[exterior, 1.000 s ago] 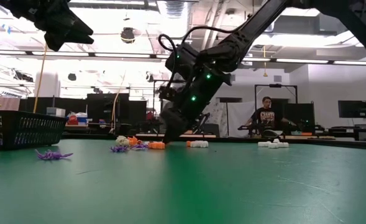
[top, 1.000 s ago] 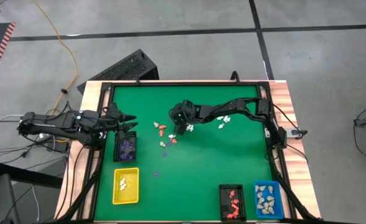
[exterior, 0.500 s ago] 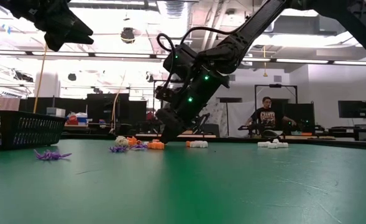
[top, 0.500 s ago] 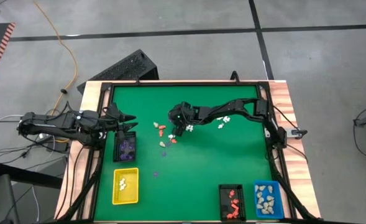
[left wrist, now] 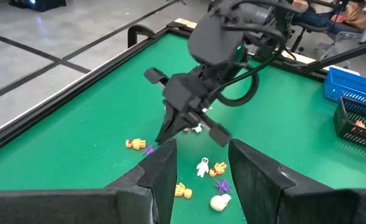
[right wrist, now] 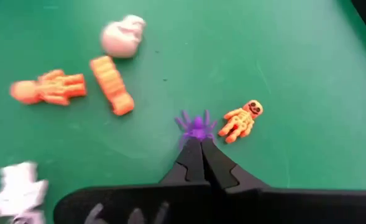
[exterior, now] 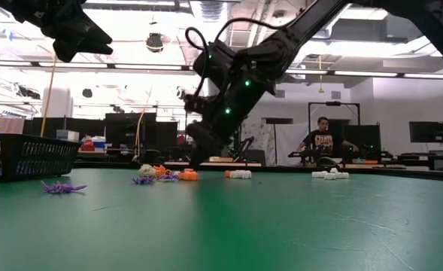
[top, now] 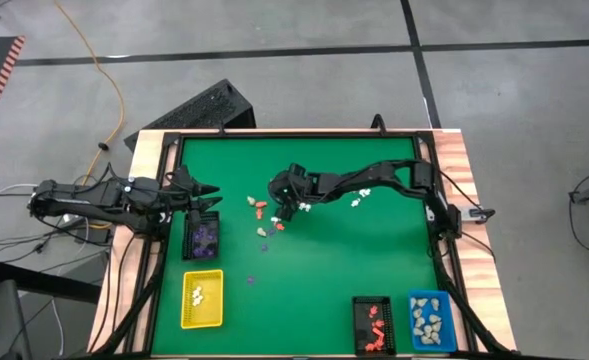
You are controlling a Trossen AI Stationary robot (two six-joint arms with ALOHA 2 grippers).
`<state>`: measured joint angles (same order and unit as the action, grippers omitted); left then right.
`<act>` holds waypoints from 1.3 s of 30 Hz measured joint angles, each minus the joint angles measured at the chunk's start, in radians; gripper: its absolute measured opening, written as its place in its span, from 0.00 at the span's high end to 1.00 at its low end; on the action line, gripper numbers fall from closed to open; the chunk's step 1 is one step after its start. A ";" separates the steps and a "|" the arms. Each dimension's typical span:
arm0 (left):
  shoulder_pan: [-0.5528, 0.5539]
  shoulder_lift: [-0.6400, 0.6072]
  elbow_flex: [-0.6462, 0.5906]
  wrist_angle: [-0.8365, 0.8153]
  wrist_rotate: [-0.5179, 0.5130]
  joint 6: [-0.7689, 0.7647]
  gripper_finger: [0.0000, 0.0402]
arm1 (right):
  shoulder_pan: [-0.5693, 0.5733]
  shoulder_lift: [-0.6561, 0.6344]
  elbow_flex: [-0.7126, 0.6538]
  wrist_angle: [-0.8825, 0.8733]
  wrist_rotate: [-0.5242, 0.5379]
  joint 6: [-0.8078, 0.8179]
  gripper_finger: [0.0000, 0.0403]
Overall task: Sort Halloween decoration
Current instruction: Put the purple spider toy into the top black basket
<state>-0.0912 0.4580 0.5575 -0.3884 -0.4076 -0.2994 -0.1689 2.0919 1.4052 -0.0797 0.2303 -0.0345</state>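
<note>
Tiny Halloween figurines lie scattered on the green mat [top: 354,260]: orange ones [right wrist: 111,93], a white skull [right wrist: 123,36], an orange skeleton [right wrist: 242,121] and a purple spider [right wrist: 197,126]. My right gripper [right wrist: 198,149] is low over the middle cluster [top: 266,215], slanting down, shut, with the spider at its tips. My left gripper [left wrist: 201,171] hovers open and holding nothing above the table's left edge [top: 212,190], beside a black tray of purple pieces [top: 203,237]. My right gripper's shut fingertips [right wrist: 194,154] meet on the spider's near side [right wrist: 197,135], slanting down from the table's right. The rest of the spider sticks out beyond the tips. I cannot tell whether it is clear of the mat.
A yellow tray [top: 202,298] with white pieces sits near left. At near right stand a black tray [top: 373,325] of red pieces and a blue tray [top: 431,320] of cream ones. White figurines [top: 357,200] lie under the right arm. A person [exterior: 323,139] sits far behind the table.
My right gripper has shut over the figurine cluster. It has also risen slightly and shifted a little toward the table's left. The scattered figurines on the mat have stayed where they were.
</note>
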 joint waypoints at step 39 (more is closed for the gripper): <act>0.000 0.000 0.000 -0.021 -0.018 -0.001 0.67 | -0.021 0.072 0.003 0.091 -0.062 0.122 0.73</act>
<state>-0.0910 0.4580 0.5575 -0.4091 -0.4251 -0.3000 -0.1894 2.1635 1.4082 0.0116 0.1680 0.0879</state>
